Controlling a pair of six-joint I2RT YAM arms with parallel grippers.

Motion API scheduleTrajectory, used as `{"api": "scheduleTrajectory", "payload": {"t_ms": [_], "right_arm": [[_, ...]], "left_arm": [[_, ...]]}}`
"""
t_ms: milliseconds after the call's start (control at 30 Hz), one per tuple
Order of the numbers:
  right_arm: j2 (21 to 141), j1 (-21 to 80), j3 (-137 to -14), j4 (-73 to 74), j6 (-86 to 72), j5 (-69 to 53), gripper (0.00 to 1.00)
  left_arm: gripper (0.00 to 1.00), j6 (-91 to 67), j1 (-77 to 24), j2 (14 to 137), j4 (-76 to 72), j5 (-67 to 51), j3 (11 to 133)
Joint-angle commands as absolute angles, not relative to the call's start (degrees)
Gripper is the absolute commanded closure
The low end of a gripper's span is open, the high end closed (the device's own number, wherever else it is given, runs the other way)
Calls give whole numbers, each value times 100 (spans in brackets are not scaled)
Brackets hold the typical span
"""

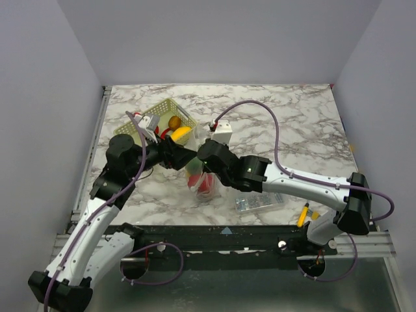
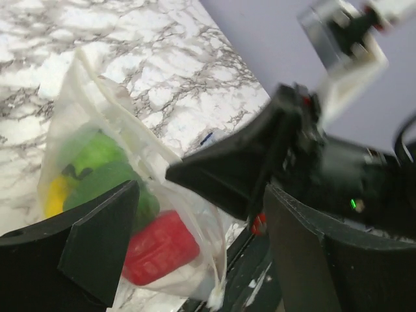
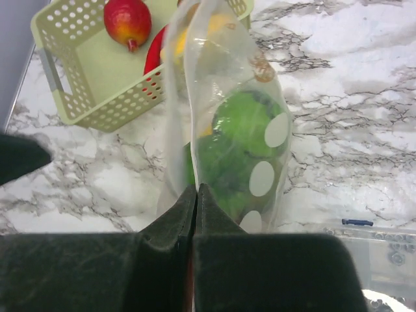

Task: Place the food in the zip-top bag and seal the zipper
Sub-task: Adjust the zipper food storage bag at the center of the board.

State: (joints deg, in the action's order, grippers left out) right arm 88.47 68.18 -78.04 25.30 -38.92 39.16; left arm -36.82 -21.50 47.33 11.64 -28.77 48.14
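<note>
The right gripper [image 3: 195, 193] pinches the zip-top bag [image 3: 224, 68] holding green food [image 3: 244, 123] beside the basket [image 3: 84, 91].

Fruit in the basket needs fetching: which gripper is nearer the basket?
Left. The left gripper sits open just off the basket's near side; the right gripper is farther right, shut on the zip-top bag, which stands between it and the basket.

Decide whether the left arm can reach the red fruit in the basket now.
Probably yes. The left gripper has open jaws and sits beside the basket, whose top is open, with the red fruit lying uncovered. The zip-top bag, pinched by the right gripper, stands aside.
</note>
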Motion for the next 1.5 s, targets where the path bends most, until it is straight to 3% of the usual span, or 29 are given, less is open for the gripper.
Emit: {"api": "scheduleTrajectory", "payload": {"t_ms": [0,267,567,767,833,933,1100,1333,1467], "right_arm": [[8582,6662,-7554,2323,-4742,4114,99],[8420,6592,-7422,1978,-4776,4011,99],[8303,6592,-7390,1845,-4777,4021,99],[8283,6596,-7356,1677,-4643,3885,99],[8301,6594,-7365,1683,-4585,3872,99],[8304,6571,-7393,1670,-4161,3816,89],[7773,5916,-7050,1111,-2519,2707,61],[7676,4541,-7236,1047,-946,-384,25],[8256,3698,-7813,1113,-953,-1733,24]], "left_arm": [[20,-2050,-2186,4174,1122,-3977,4334],[20,-1596,-2782,4286,1488,-4501,4017],[33,-1645,-3214,4226,2142,-3750,4007],[54,-1493,-3361,4450,2586,-3297,4212],[68,-1372,-3358,4511,2721,-3089,4306],[88,-1160,-3360,4530,2935,-2705,4490],[100,-691,-3364,4450,3463,-2331,4810],[100,-105,-3360,4096,3994,-2554,4963],[100,-58,-3358,3823,3998,-2587,4886]]}}
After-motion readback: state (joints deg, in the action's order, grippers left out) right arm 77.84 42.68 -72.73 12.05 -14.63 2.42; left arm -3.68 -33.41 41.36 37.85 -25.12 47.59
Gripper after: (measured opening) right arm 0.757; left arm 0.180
